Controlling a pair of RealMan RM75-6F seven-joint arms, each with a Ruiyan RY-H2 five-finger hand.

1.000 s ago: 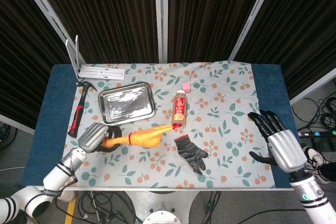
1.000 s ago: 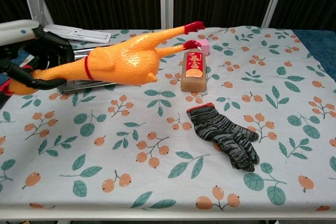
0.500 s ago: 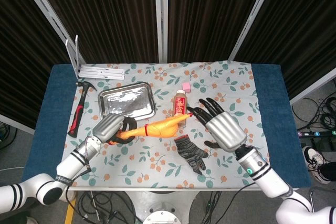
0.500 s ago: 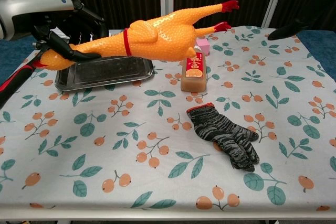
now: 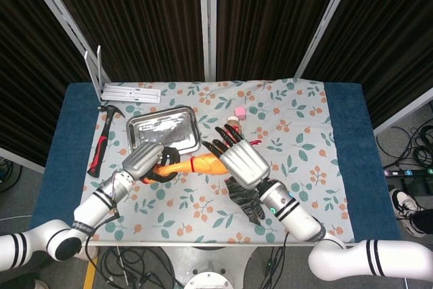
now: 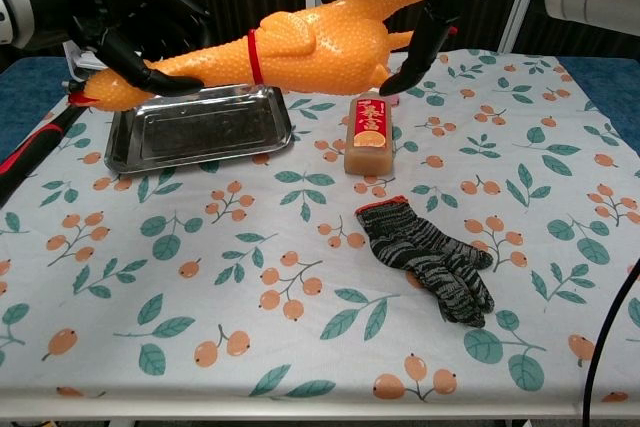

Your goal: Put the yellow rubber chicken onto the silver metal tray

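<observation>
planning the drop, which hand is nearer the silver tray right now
Left. The left hand holds the chicken's head end just over the tray's left edge; the right hand sits past its right side, above the bottle.

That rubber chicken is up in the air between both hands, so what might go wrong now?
The yellow rubber chicken is long and floppy; the left hand grips only its head end, so it may sag or slip. The right hand at the legs hangs right above the bottle and might topple it.
</observation>
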